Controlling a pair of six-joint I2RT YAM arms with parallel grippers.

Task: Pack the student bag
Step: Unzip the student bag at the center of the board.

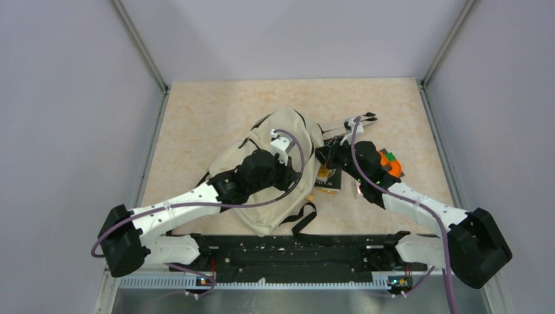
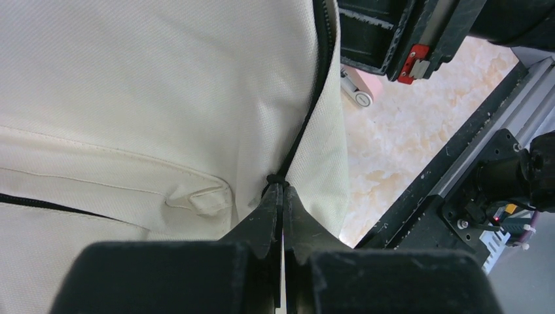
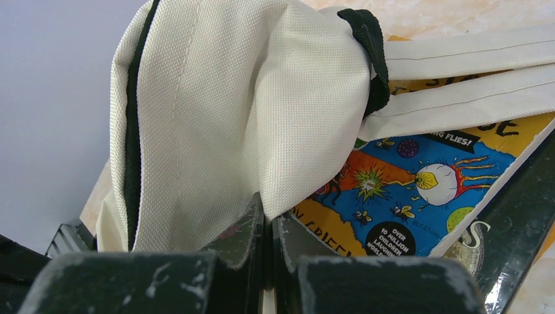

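Canvas in both grips: opening the student bag (image 1: 265, 212) mid-table, pinching its zipper pull (image 2: 277, 178) in the left gripper (image 2: 281, 191) and a fabric fold (image 3: 262, 131) in the right gripper (image 3: 267, 214) (jaws pressed tight). Next, likely needing a steady zipper drag against that hold.

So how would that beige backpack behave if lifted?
Probably floppy: the student bag bunches where the right hand pinches its canvas. Likely sags rather than lifting whole, as it lies slumped. The woven cloth looks grippy, not slippery.
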